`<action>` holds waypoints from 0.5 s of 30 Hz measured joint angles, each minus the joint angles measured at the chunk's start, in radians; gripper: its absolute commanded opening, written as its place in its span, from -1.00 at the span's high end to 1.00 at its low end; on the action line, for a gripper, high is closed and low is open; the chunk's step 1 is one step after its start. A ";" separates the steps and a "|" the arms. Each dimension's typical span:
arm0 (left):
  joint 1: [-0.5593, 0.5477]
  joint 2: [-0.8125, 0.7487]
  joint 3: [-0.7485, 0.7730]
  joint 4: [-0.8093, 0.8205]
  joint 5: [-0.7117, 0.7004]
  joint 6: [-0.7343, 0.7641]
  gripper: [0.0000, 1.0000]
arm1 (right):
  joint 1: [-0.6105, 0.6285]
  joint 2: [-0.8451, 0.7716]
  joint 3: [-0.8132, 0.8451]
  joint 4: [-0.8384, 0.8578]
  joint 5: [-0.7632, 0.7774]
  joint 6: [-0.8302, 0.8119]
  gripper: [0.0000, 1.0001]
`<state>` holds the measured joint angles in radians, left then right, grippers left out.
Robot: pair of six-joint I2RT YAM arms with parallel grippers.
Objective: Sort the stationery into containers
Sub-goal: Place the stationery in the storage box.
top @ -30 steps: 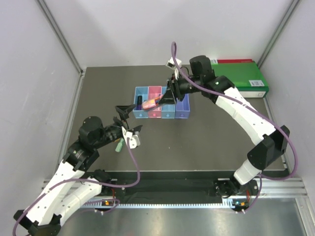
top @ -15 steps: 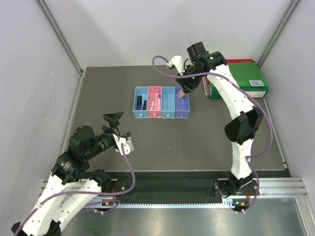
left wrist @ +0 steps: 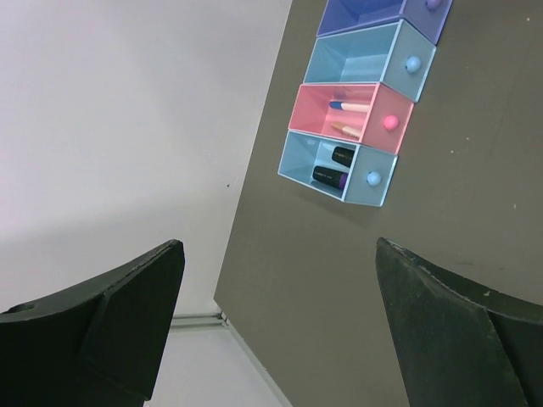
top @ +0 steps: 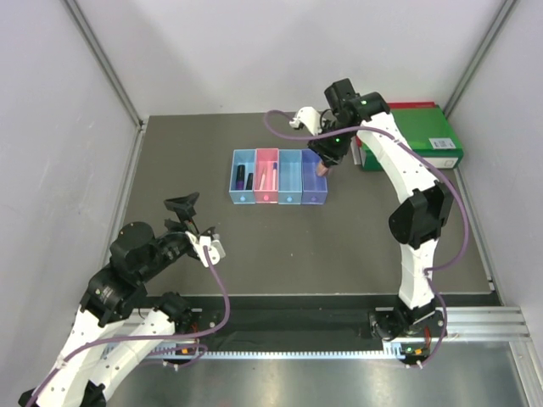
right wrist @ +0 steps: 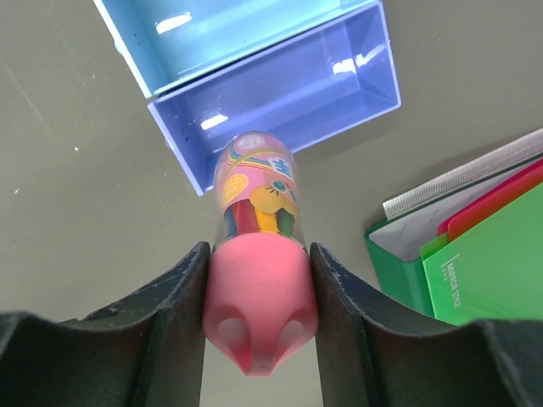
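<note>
My right gripper point(top: 320, 164) is shut on a pink capsule-shaped case point(right wrist: 257, 280) with coloured sticks inside and a printed clear top. It hangs over the far end of the purple-blue box point(right wrist: 280, 93), the right end of the joined row of containers point(top: 278, 178). The leftmost blue box point(left wrist: 335, 170) holds two dark markers, and the pink box point(left wrist: 352, 119) holds thin pens. The light blue box point(left wrist: 365, 59) beside it shows nothing inside. My left gripper point(top: 193, 220) stands wide open above the near-left table, holding nothing.
A large green binder point(top: 420, 136) lies at the back right, just right of my right gripper, with red and white folders point(right wrist: 475, 203) tucked in it. Grey walls close off the dark table point(top: 339, 246) on the left, the back and the right.
My right arm has swung right from the pink box to the purple-blue box, still gripping the pink case. My left arm has drawn back toward the near left.
</note>
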<state>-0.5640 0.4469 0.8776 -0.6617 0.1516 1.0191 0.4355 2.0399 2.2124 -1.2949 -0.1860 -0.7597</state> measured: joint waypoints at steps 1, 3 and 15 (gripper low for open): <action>0.000 0.000 0.000 0.000 -0.004 0.000 -0.98 | 0.000 0.000 0.000 0.004 -0.003 0.000 1.00; 0.000 0.000 0.002 -0.005 -0.012 0.000 -0.98 | 0.000 0.000 0.000 0.016 -0.014 0.001 1.00; 0.000 0.000 0.005 -0.007 -0.038 0.000 -0.98 | 0.001 0.066 -0.047 0.078 -0.050 0.004 1.00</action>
<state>-0.5640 0.4469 0.8829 -0.6685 0.1135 1.0191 0.4366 2.1059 2.1651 -1.2167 -0.2359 -0.7559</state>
